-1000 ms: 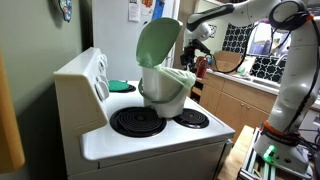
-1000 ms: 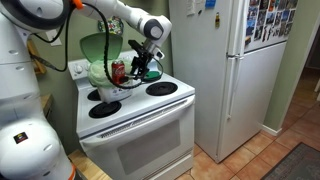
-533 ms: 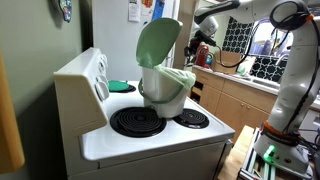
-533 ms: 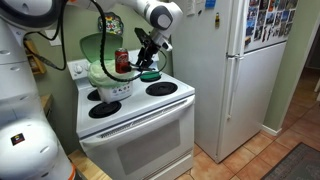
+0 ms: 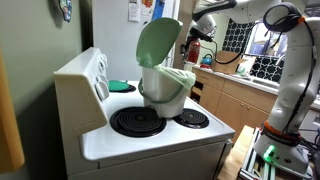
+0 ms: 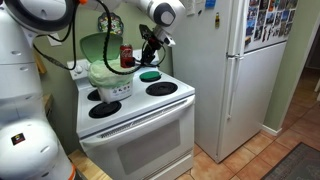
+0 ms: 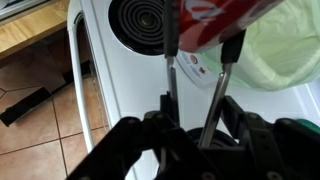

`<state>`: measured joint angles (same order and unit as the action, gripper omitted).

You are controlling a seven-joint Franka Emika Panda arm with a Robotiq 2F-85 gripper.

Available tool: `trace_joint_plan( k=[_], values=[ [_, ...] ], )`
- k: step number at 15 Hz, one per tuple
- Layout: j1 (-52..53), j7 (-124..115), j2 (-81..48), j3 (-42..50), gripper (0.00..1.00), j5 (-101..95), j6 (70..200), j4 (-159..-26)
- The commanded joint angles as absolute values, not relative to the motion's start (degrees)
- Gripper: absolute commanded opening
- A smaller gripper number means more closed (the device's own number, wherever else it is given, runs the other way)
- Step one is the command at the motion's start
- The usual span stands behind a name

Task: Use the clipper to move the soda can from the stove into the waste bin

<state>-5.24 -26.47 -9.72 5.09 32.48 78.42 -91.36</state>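
One soda can (image 6: pixel 126 55) hangs in the air above the stove (image 6: pixel 150 108), pinched between the two thin metal arms of your clipper (image 7: pixel 171 70). In both exterior views it stands near upright, long axis running 12 to 6. It sits at 3 o'clock of the waste bin's raised green lid (image 6: pixel 93 45) and at about 1 o'clock of the waste bin (image 6: pixel 112 85). Whether it is over the bin's mouth you cannot tell from these angles.

In the wrist view the can crosses the top edge, red side showing. The pale green liner (image 7: pixel 275 50) lies at its 4 o'clock and a black coil burner (image 7: pixel 140 15) at its 9 o'clock.

Your pincer (image 6: pixel 149 43) is clamped on the clipper's handle end, and the clipper reaches out from it toward 8 o'clock to the can. Your arm (image 5: pixel 290 80) rises tall, stretches across the top of the frame and bends down at the wrist. A white fridge (image 6: pixel 235 70) stands at 3 o'clock of the stove.
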Motion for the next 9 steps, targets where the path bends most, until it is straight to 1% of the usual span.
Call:
trace_joint_plan(
  k=[1, 2, 9],
  values=[
    [-5.18, -26.48, -9.80, 5.25, 0.54, 32.49, 78.19, -91.12],
    [-5.18, -26.47, -9.79, 5.25, 0.29, 32.49, 78.19, -91.12],
    [-2.11, -32.36, -11.95, 2.53, 0.29, 33.28, 77.58, -85.72]
  ],
)
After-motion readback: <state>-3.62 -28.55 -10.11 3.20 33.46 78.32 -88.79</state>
